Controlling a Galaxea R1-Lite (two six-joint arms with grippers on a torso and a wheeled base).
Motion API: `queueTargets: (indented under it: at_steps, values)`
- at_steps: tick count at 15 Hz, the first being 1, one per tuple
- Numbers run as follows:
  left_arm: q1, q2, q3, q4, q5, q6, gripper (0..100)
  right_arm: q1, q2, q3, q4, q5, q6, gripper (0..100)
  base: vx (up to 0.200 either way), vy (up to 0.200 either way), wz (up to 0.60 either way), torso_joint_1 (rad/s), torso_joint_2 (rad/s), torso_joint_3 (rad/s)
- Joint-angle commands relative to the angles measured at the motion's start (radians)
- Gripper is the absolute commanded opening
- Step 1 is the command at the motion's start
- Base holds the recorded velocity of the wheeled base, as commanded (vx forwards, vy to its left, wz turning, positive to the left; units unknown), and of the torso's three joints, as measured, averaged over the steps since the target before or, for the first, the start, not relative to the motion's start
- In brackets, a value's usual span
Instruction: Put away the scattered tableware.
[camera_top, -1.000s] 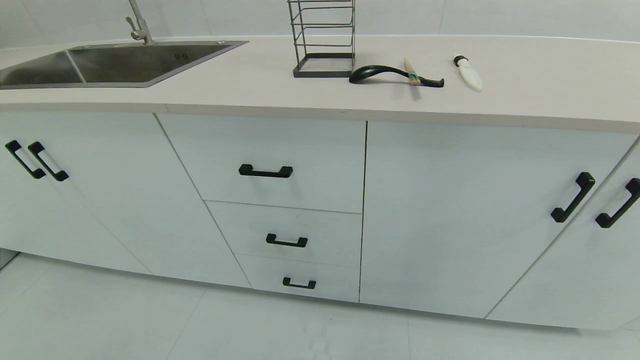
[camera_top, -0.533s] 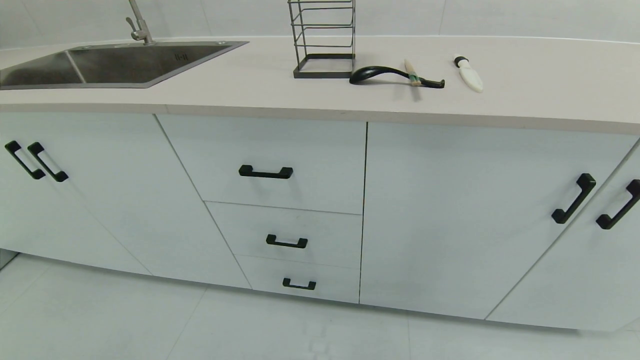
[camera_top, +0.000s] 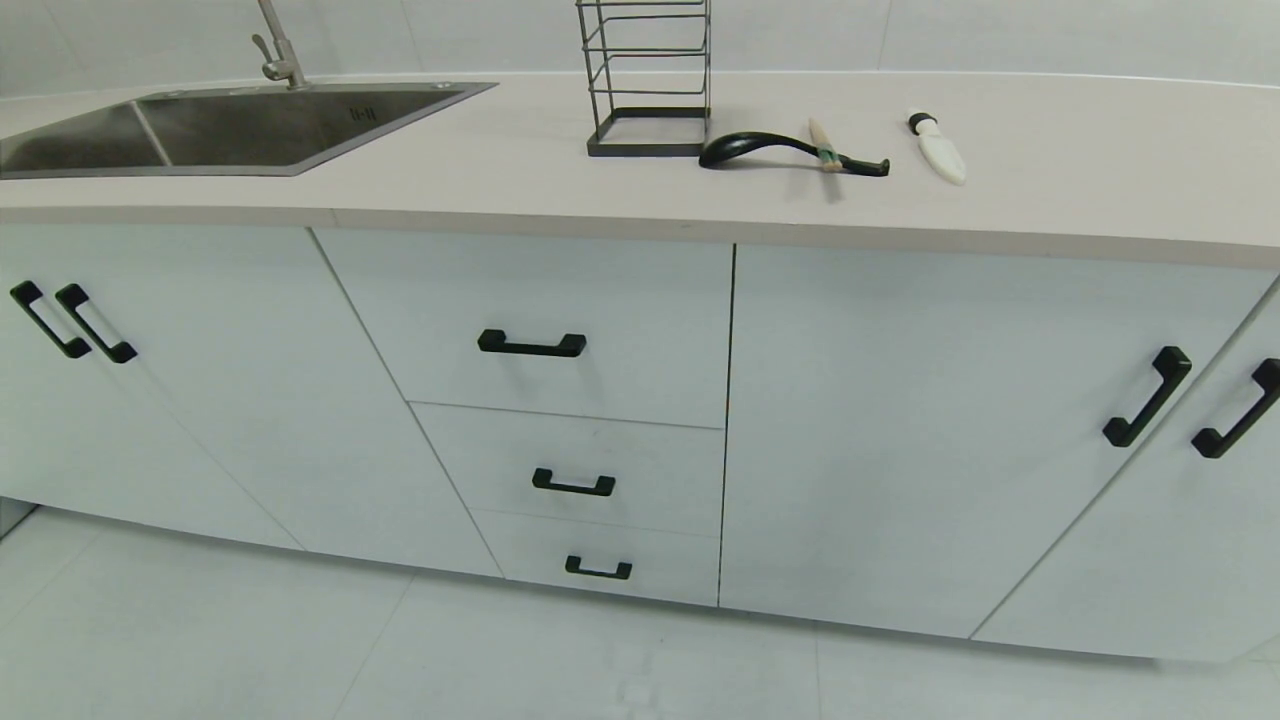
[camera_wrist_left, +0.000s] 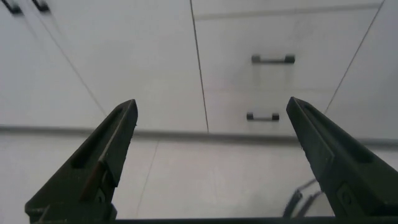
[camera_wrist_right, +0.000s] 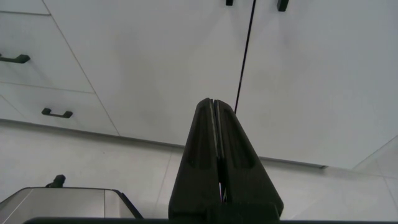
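Surface (camera_top: 480, 195): long pale top over white cabinets, sink set in at the robot's left. All the tableware lies on its far middle-to-right stretch.

Wire rack (camera_top: 646, 80): dark, upright, open frame on a flat base. Likely the put-away spot. Light, so a knock could shove it.

Left pincer (camera_wrist_left: 212, 104): fingers wide apart, nothing between them, low down facing the drawer fronts and floor.

Right pincer (camera_wrist_right: 214, 106): fingers pressed together, nothing held, facing the cabinet doors. Both are well away from the tableware.

Black ladle (camera_top: 760, 146): bowl just beside the rack's base, curved handle running toward the robot's right. Looks like stiff plastic, light, smooth. Best hold is probably mid-handle where it arches off the surface; the bowl would likely slip.

White utensil with a black end (camera_top: 940, 152): lies apart, right of the ladle. Rigid, flat, low; grip across its narrow width near the middle.

Wooden stick with a green band (camera_top: 823, 146): crosses the ladle's handle, over or under I cannot tell. Thin, light, prone to roll; lifting the ladle may disturb it.
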Motion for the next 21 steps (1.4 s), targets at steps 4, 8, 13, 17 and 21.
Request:
queueTargets:
  at_steps: [4, 8, 13, 17, 21]
  values:
    - [-0.001, 0.058, -0.103, -0.010, -0.129, 0.047, 100, 0.000, 0.002, 0.000, -0.001, 0.001, -0.001, 0, 0.000, 0.000, 0.00, 0.000, 0.00, 0.000]
    - [-0.004, 0.508, -0.268, -0.004, -0.424, 0.553, 100, 0.000, 0.000, 0.000, -0.001, 0.001, -0.001, 0, 0.000, 0.000, 0.00, 0.000, 0.00, 0.000]
    - [-0.216, 0.827, -0.310, 0.209, -0.459, 0.860, 100, 0.000, 0.002, 0.000, -0.001, 0.001, -0.001, 0, 0.000, 0.000, 0.00, 0.000, 0.00, 0.000]
    - [-0.331, 1.103, -0.477, 0.240, -0.399, 0.955, 100, 0.000, 0.000, 0.000, -0.001, 0.001, -0.001, 0, 0.000, 0.000, 0.00, 0.000, 0.00, 0.000]
    - [-0.333, 1.290, -0.566, 0.240, -0.342, 1.168, 100, 0.000, 0.000, 0.000, -0.001, 0.001, -0.001, 0, 0.000, 0.000, 0.00, 0.000, 0.00, 0.000]
